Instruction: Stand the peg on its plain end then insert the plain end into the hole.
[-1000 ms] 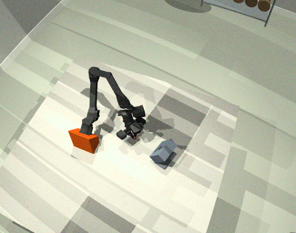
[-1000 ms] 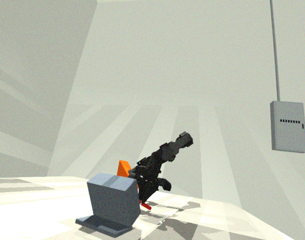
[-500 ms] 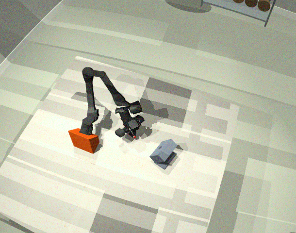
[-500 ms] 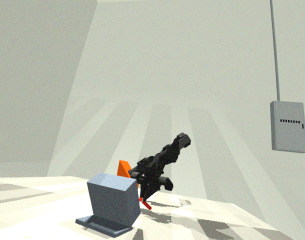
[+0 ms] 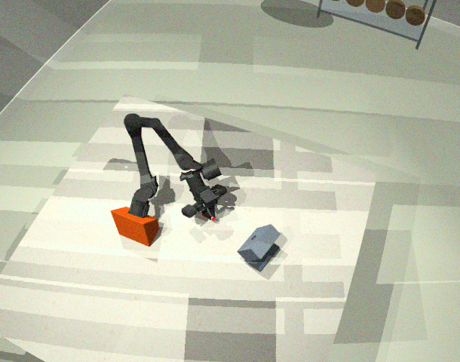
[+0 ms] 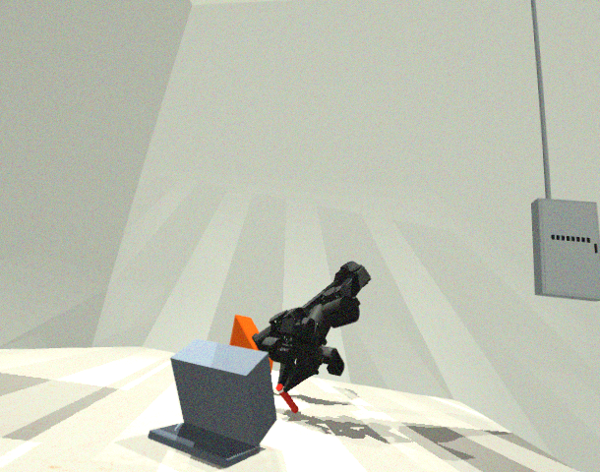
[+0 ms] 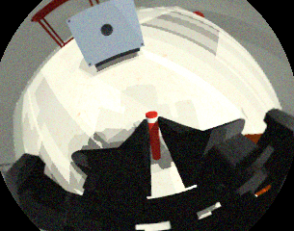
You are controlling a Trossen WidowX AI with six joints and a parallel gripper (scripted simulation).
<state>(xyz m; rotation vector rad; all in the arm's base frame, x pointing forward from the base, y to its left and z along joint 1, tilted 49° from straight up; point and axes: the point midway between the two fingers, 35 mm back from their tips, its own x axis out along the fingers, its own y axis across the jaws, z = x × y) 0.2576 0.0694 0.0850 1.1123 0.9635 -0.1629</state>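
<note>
The red peg (image 5: 213, 219) (image 6: 289, 401) (image 7: 155, 141) is held near its white-banded end. In the exterior view it is tilted, banded end up and plain end down to the right, close to the table; whether the plain end touches is unclear. My gripper (image 5: 211, 216) (image 6: 283, 389) (image 7: 152, 121) is shut on the peg. The peg's plain end points back under the gripper in the wrist view. The blue-grey sloped panel (image 5: 266, 238) (image 6: 221, 401) (image 7: 86, 40) stands apart from the peg. Its hole (image 5: 253, 237) (image 7: 106, 30) shows dark and empty; the exterior view shows the panel's back.
The orange block (image 5: 133, 228) (image 6: 243, 332) is at the arm's base. The panel has a dark foot plate (image 6: 204, 444) at its back. A rack (image 5: 369, 23) with round brown things stands far off, and a grey box (image 6: 570, 249) hangs at the right in the exterior view.
</note>
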